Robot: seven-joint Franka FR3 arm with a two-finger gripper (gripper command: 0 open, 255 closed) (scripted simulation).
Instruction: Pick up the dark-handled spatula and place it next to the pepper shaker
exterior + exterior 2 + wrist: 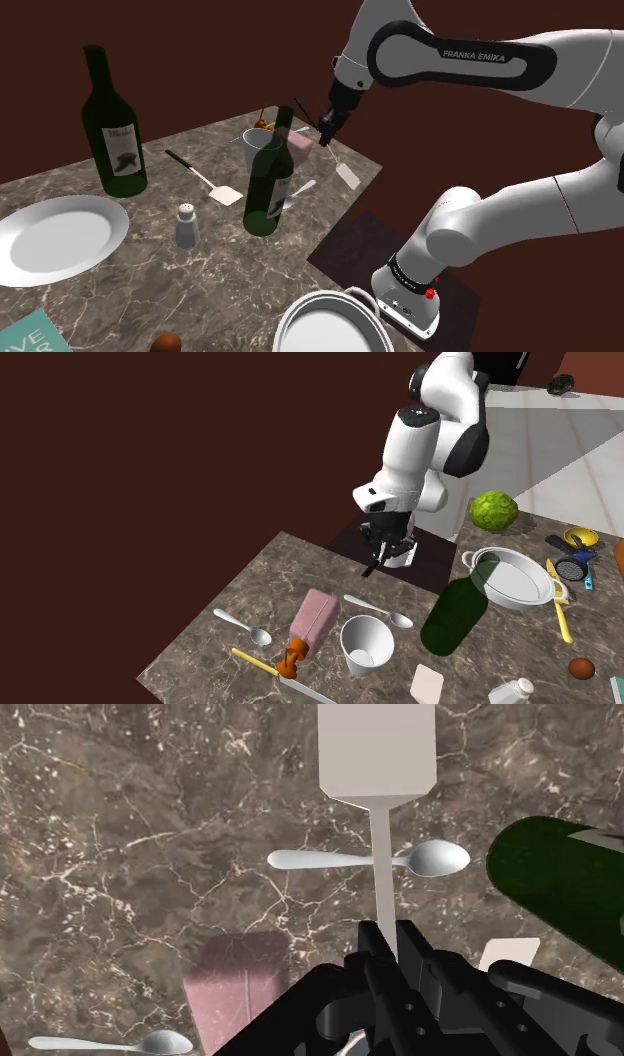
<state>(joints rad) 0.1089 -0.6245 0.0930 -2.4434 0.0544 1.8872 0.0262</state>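
figure: the carry stage of a pick-and-place. the hand (328, 130) is pinched shut on the thin pale shaft of the dark-handled spatula (346, 175). the blade hangs ahead of the fingers (372, 954) and the dark handle sticks up behind them. the tool appears to be held off the counter (250, 270), near its corner on the shoulder view's right, probably so that it can pass above the clutter rather than be dragged through it.

the pepper shaker (187, 225) stands well apart from the hand, toward the shoulder view's left. a green bottle (270, 180) stands upright between the two, so the route likely has to go over or around it.

counts:
- spatulas, two: one in the hand, and a second spatula (205, 180) lying flat on the counter near the shaker.
- green bottles, two: the one named above, and a taller bottle (115, 125) beside the white plate (55, 240).
- spoons, two: a near spoon (370, 859) lying crosswise under the held shaft, and a far spoon (110, 1044) beside the pink box (240, 984).
- shaker, one.
- white cup (257, 148), one.
- plate, one.
- pink box, one.
- white pot (330, 325) by the stand, one.
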